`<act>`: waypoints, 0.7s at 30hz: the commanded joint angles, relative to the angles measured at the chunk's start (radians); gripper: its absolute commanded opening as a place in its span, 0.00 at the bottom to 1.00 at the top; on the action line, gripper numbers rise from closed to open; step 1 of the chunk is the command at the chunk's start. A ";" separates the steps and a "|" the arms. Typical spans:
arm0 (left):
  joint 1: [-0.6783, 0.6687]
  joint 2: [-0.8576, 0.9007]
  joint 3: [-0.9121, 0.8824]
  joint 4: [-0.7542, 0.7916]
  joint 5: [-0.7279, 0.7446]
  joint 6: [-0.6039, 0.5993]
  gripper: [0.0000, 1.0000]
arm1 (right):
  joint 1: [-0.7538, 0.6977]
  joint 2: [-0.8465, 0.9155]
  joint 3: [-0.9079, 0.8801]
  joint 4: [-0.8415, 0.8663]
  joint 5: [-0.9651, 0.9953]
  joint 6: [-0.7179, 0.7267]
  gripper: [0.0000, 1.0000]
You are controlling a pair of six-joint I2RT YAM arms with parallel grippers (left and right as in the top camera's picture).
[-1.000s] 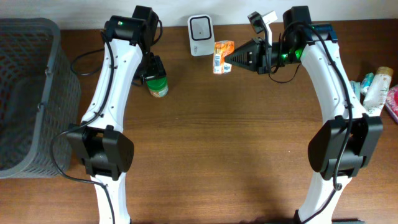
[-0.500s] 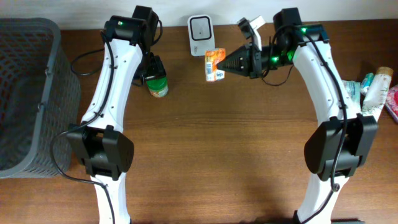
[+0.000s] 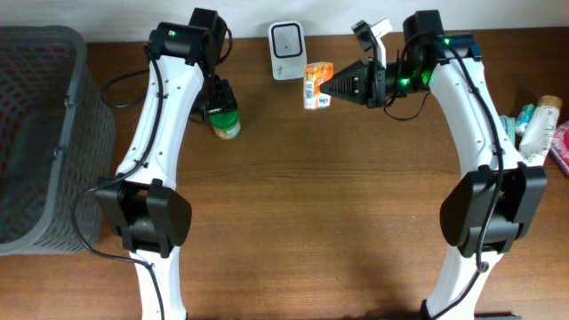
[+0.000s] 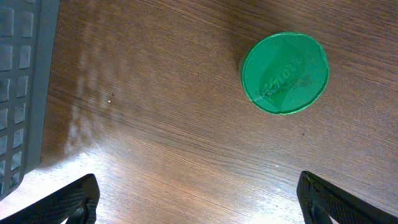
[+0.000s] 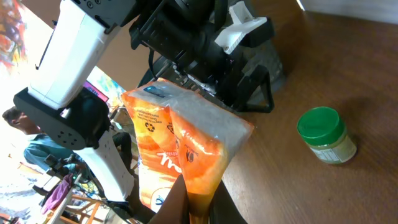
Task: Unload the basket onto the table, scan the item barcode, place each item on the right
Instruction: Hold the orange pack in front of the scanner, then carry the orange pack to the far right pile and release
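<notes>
Brown wooden table [image 3: 311,196], seen from above, with a dark mesh basket [image 3: 36,133] at its left edge and small goods at its right edge. The left gripper [image 3: 216,96], jaws spread wide and holding nothing, hangs over a green-lidded jar [image 3: 226,124] standing upright on the wood; its wrist view shows the lid [image 4: 285,73] beyond the two fingertips. The right gripper [image 3: 336,86], jaws clamped on the orange packet [image 3: 316,82], holds it near the white scanner [image 3: 286,51], which stands at the far edge.
</notes>
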 commanded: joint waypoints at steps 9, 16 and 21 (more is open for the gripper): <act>0.003 -0.002 0.016 0.002 -0.011 0.009 0.99 | 0.132 -0.014 0.017 0.077 1.024 0.627 0.04; 0.003 -0.002 0.016 0.001 -0.011 0.009 0.99 | 0.259 -0.010 0.017 0.159 1.618 0.725 0.04; 0.003 -0.002 0.016 0.001 -0.011 0.009 0.99 | 0.261 -0.008 0.017 0.301 1.609 0.707 0.04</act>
